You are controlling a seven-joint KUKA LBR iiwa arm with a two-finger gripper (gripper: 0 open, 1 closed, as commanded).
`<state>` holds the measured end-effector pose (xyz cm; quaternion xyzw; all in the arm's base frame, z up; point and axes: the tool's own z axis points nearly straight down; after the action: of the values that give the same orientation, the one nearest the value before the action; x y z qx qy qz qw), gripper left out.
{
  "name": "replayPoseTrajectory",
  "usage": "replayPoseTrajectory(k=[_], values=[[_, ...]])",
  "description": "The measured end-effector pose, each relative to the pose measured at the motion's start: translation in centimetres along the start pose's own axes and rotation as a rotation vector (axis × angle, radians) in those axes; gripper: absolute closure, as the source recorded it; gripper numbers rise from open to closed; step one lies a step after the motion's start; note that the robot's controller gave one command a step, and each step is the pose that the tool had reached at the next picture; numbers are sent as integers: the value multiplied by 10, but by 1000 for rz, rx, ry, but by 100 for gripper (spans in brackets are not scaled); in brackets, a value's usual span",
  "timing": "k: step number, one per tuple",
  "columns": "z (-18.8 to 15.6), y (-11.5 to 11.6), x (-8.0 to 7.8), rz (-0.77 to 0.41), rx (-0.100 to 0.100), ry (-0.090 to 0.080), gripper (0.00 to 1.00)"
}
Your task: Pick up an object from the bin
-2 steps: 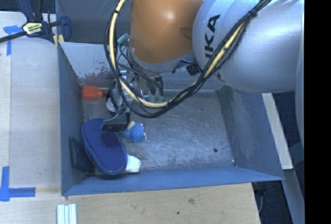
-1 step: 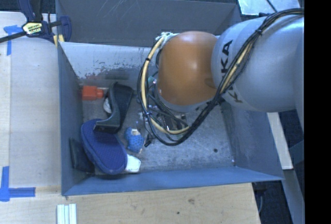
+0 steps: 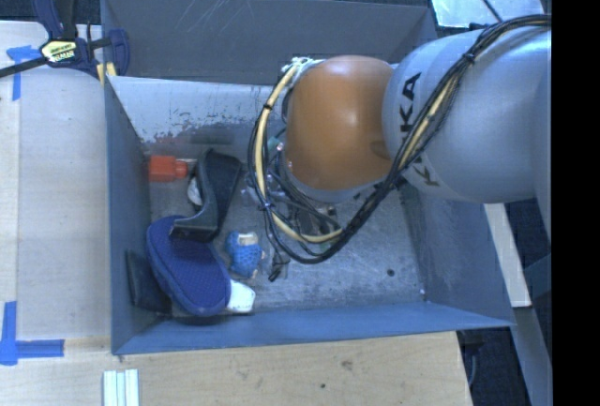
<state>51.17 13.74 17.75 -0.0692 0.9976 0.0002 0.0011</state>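
Observation:
My gripper (image 3: 273, 262) pokes out dark below the arm's orange cover, low over the bin floor left of the middle. Just to its left lies a small blue-and-white ball-like thing (image 3: 246, 250), close to it or touching; I cannot tell which. A black curved piece (image 3: 217, 193) leans up and to the left of it. A blue mesh-covered oval pad (image 3: 189, 276) lies further left near the front wall, with a small white thing (image 3: 242, 298) at its right end. Nothing shows as held.
An orange-red block (image 3: 169, 169) sits by the back-left slope. A flat black thing (image 3: 144, 282) lies in the front-left corner under the blue pad. The arm, its cover and its cables hide the bin's middle and right back. Bare floor shows at the front right.

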Motion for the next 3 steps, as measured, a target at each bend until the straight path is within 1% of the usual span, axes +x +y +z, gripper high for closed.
replayPoseTrajectory(k=[1,2,3], values=[[104,9,-24,49,6,-8,0],[100,16,-25,43,-5,-17,100],[106,14,-21,44,0,-3,0]])
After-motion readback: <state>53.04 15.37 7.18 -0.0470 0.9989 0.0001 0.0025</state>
